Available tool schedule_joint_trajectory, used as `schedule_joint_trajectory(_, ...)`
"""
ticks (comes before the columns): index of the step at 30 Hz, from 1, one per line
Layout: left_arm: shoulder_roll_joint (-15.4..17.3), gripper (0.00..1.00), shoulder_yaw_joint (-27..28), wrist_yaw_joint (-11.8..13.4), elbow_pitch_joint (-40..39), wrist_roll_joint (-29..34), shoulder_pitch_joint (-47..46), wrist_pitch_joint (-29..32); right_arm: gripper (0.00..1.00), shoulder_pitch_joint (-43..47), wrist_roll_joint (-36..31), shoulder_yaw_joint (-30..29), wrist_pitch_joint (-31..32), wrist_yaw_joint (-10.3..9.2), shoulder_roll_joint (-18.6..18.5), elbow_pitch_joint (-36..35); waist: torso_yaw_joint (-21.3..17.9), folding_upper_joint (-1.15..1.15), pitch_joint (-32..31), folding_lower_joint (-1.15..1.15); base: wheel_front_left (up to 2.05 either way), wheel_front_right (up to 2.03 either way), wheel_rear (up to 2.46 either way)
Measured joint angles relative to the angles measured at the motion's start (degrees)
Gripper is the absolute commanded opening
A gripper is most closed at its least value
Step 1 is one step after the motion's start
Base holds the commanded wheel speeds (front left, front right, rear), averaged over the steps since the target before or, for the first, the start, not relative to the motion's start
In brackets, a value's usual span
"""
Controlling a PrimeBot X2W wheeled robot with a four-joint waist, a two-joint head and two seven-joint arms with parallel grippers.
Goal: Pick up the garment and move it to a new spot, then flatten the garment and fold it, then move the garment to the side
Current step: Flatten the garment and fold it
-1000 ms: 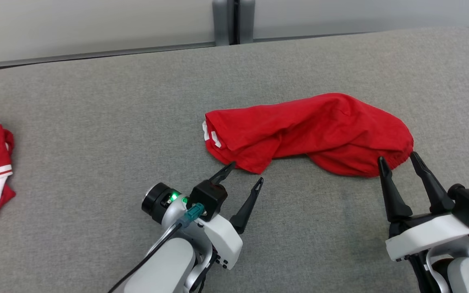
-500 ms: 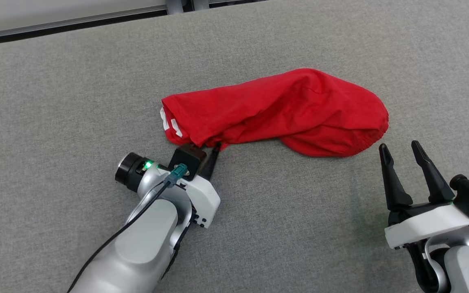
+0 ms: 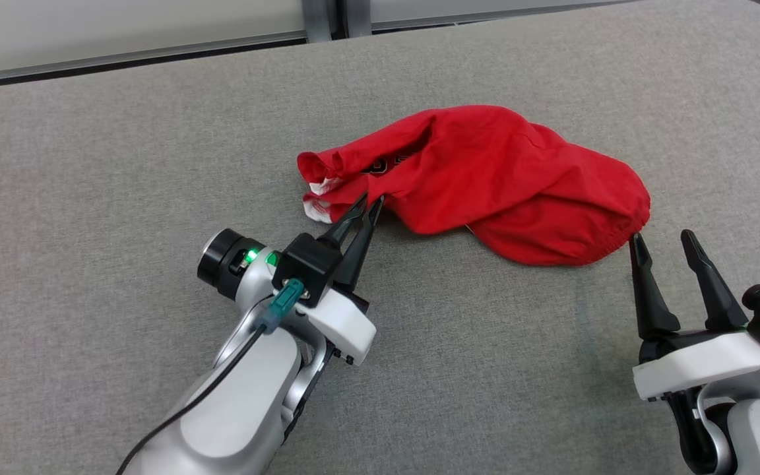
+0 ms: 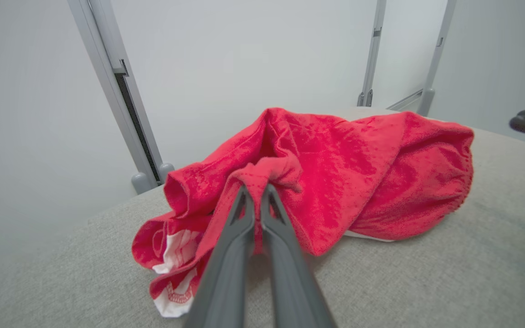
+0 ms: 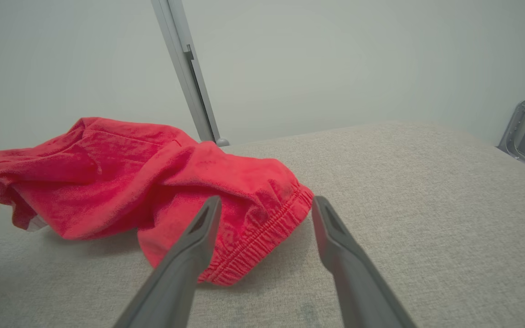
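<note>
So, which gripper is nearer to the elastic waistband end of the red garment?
Right. The right gripper is open with its fingertips just beside the elastic waistband, not gripping it. The left gripper is shut on a fold at the opposite end of the red garment.

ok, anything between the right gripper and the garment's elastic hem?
Nothing visible. The open right gripper sits right by the elastic hem of the red garment, with only bare grey surface beneath. The left gripper is shut on a fold at the garment's other end.
</note>
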Motion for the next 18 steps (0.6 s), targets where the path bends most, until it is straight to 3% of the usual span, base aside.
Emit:
schedule_joint_trajectory(7,4.00,0.00,-0.57,2.22,-17.34,1.30,6.83,0.53,1.00,1.14,-0.10,-1.83,0.27,0.00,0.09,-0.45,2.86,0.00,-1.78,0.00,0.00,0.00,0.00)
schedule_joint_trajectory(18,10.32,0.00,-0.91,7.44,-43.79,2.77,15.18,9.24,1.00,2.49,-0.30,-4.20,1.62,0.00,0.31,-2.14,6.89,0.00,-3.04,0.00,0.00,0.00,0.00)
